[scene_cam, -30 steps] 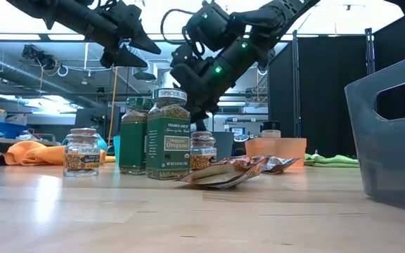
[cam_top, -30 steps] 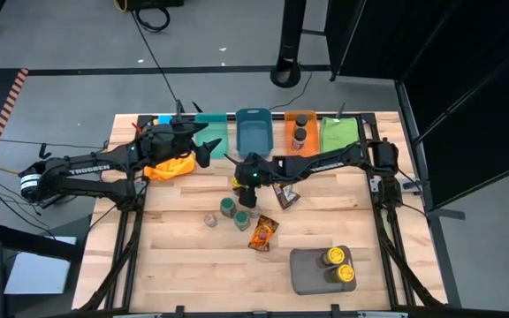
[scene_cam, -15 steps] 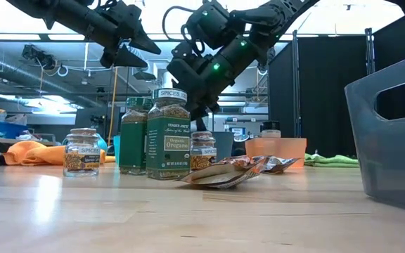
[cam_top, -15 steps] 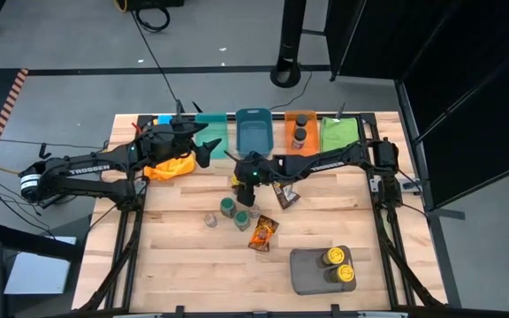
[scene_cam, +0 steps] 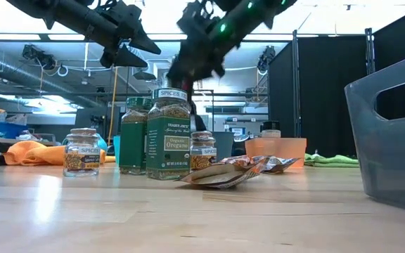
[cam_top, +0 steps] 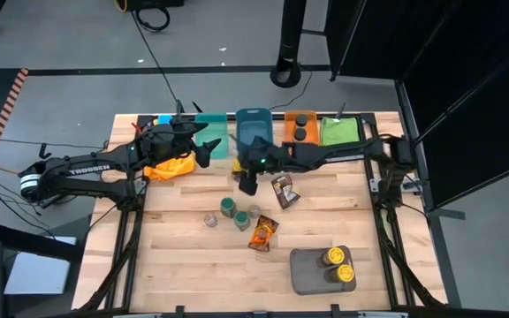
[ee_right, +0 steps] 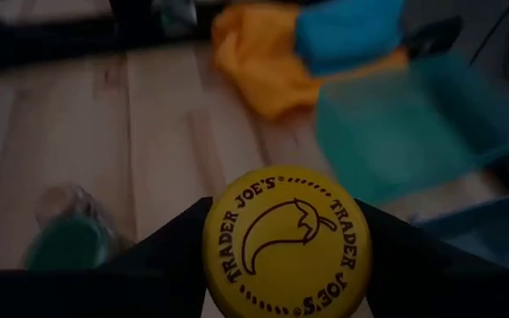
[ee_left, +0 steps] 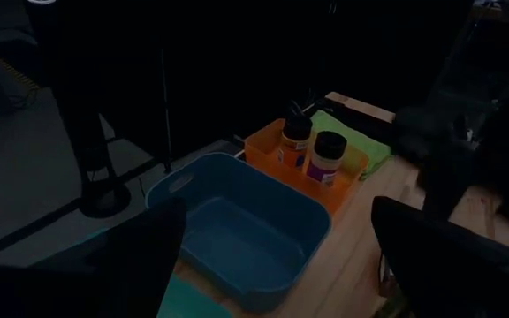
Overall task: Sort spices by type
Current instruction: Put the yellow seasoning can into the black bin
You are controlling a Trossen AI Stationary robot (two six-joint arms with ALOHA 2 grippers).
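My right gripper (cam_top: 246,183) hangs above the table's middle, shut on a spice jar with a yellow lid (ee_right: 285,243). Below it stand two green-lidded jars (cam_top: 227,207) (cam_top: 241,220) and two grey-lidded ones (cam_top: 210,219) (cam_top: 254,212), all upright on the wood. An orange packet (cam_top: 263,231) and a brown packet (cam_top: 283,190) lie flat nearby. My left gripper (cam_top: 206,150) waits open, high over the far left near the teal bin (cam_top: 210,132), touching nothing. My right gripper pinches the jar between its two fingers (ee_right: 170,243), one on each side just under the yellow lid's rim (ee_right: 224,265). The fingers slant down from the table's right. The jar is lifted clear of the table, lid toward the wrist camera.
Along the far edge are a blue bin (cam_top: 254,132), an orange bin (cam_top: 300,117) holding two dark-lidded jars, and a green cloth (cam_top: 338,132). A yellow-orange cloth (cam_top: 168,168) lies at the left. A grey tray (cam_top: 312,274) at the near right carries two yellow-lidded jars.
My right gripper has risen well above the standing jars, mostly in the last half second, and drawn a little toward the far edge. The jars and packets on the table have stayed where they were.
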